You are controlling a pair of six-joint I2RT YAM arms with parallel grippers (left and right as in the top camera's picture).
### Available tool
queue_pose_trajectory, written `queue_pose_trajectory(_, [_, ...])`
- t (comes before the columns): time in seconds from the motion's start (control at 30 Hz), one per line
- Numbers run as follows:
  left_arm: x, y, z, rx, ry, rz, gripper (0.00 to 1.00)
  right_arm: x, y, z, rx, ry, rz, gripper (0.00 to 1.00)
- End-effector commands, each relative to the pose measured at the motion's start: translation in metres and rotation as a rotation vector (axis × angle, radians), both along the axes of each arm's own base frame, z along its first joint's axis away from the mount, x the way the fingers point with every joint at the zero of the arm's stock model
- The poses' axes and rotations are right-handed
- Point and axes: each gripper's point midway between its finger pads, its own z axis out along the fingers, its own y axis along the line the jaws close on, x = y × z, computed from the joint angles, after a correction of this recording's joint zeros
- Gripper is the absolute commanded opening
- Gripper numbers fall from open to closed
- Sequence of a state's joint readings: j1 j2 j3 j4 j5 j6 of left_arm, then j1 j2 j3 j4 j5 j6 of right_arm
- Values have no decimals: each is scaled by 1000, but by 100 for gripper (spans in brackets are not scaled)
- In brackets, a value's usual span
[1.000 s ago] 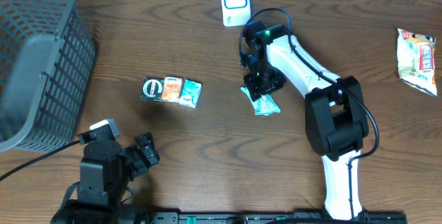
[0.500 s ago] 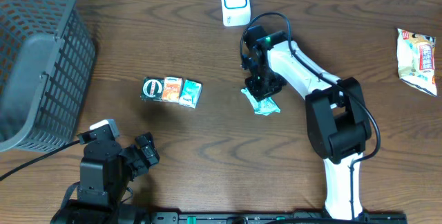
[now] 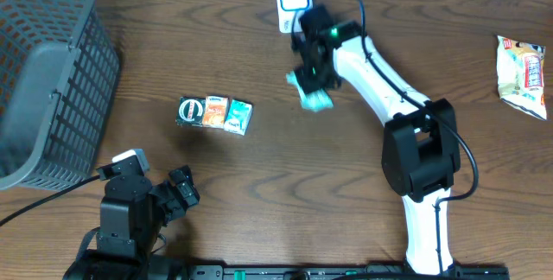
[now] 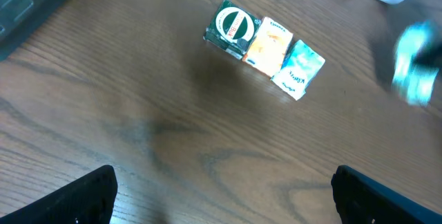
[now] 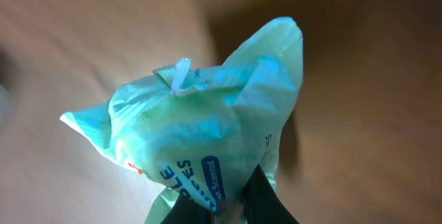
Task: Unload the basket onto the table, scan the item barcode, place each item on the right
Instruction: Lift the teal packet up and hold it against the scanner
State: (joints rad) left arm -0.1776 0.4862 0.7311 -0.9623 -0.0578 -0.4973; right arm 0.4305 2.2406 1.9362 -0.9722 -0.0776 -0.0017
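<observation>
grey plastic mesh basket [image 3: 43, 73] at far left. left gripper [image 3: 180, 192] hovers high over the wood table [image 3: 130, 21], jaws spread wide and holding nothing. beside it, a row of three small glossy packs [image 3: 214, 113], green, orange and teal. right gripper [image 3: 313, 77] is clenched on a crinkly teal plastic pouch [image 3: 314, 98], just in front of the white boxy scanner [image 3: 294, 2]; the pouch's long axis runs straight out from the fingers, crimped end farthest. a puffy snack bag [image 3: 523, 73] at far right.

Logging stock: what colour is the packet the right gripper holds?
Pale mint-green packet with blue print; clearest in the right wrist view.
</observation>
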Motion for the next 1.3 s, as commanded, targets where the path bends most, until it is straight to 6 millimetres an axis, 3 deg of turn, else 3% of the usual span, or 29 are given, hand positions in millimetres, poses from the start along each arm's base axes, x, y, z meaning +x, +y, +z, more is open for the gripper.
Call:
queue_pose_trajectory(0.0, [0, 1, 2, 2, -7, 2, 98, 37, 21, 48, 104, -156, -36, 1])
queue_pose_trajectory(0.13, [0, 1, 2, 2, -7, 3, 98, 79, 41, 100, 247, -344, -92, 1])
queue_pose_trajectory(0.27, [0, 1, 2, 2, -7, 3, 97, 108, 41, 124, 344, -453, -167, 1])
queue_pose_trajectory(0.37, [0, 1, 2, 2, -7, 2, 98, 126, 31, 120, 363, -486, -202, 1])
queue_pose_trajectory(0.5, [0, 1, 2, 2, -7, 3, 98, 152, 28, 100, 368, -549, -203, 1])
queue_pose_trajectory(0.67, [0, 1, 2, 2, -7, 2, 98, 179, 16, 81, 269, -666, -259, 1])
queue_pose_trajectory(0.77, [0, 1, 2, 2, -7, 2, 98, 186, 23, 78, 266, -710, -228, 1])
queue_pose_trajectory(1.1, [0, 1, 2, 2, -7, 3, 97, 193, 25, 91, 287, -771, -232, 1])
queue_pose_trajectory(1.27, [0, 1, 2, 2, -7, 3, 98, 197, 3, 108, 286, -784, -279, 1])
